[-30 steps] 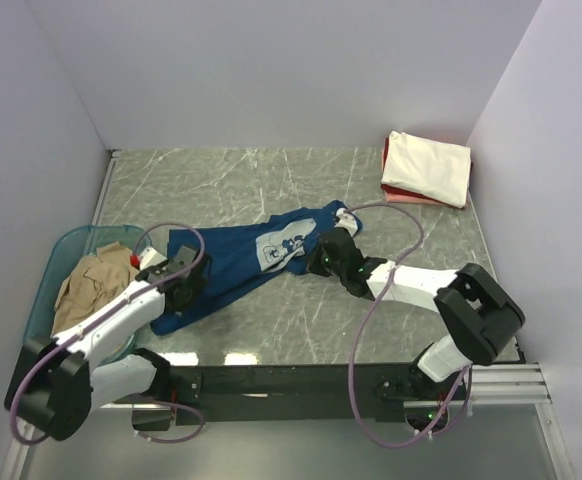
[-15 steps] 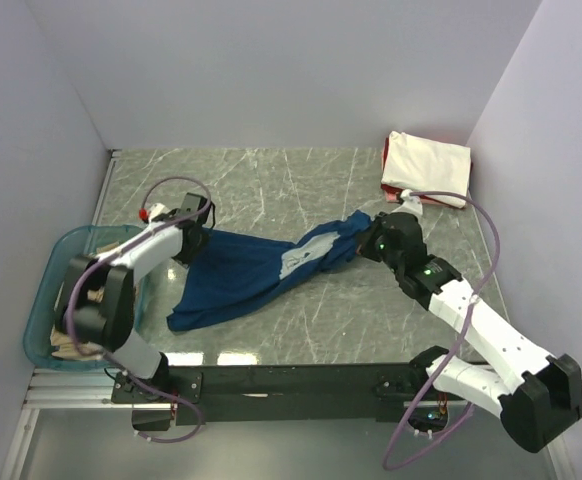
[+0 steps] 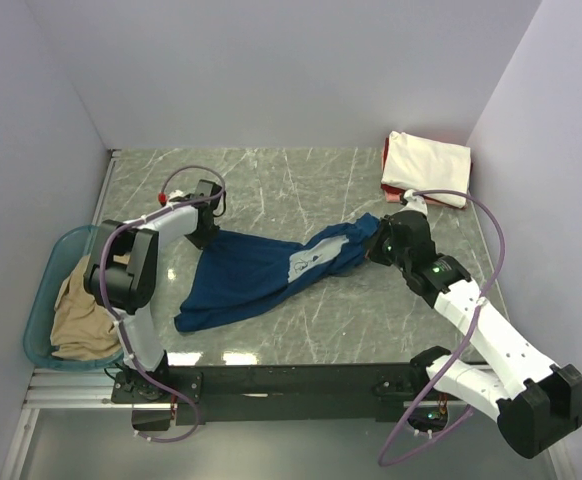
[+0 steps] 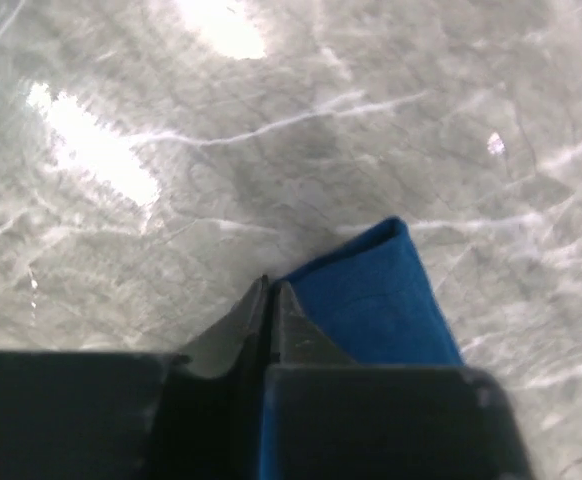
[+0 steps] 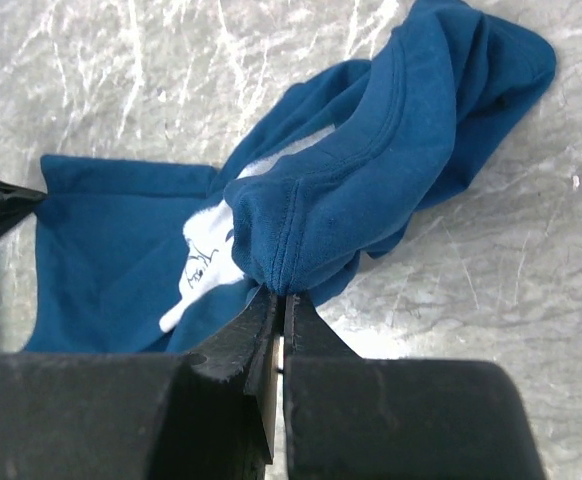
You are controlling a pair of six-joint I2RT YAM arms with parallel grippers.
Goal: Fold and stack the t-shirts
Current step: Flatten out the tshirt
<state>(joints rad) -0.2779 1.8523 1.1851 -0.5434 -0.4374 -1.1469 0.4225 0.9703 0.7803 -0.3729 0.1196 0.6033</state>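
Observation:
A navy t-shirt lies stretched across the middle of the table, its pale print partly folded under. My left gripper is shut on the shirt's far left corner; in the left wrist view the blue cloth runs into the closed jaws. My right gripper is shut on the bunched right end, where the gathered fabric sits above its fingertips. A folded cream t-shirt rests on a red one at the back right. A tan t-shirt lies in the tub.
The translucent teal tub sits at the table's left edge beside the left arm. Grey walls close in the left, back and right sides. The black rail with the arm bases runs along the near edge.
The left gripper moved toward the back of the table to the shirt's far left corner and closed on it. The right gripper carried the shirt's right end rightward, pulling the cloth out between the two arms.

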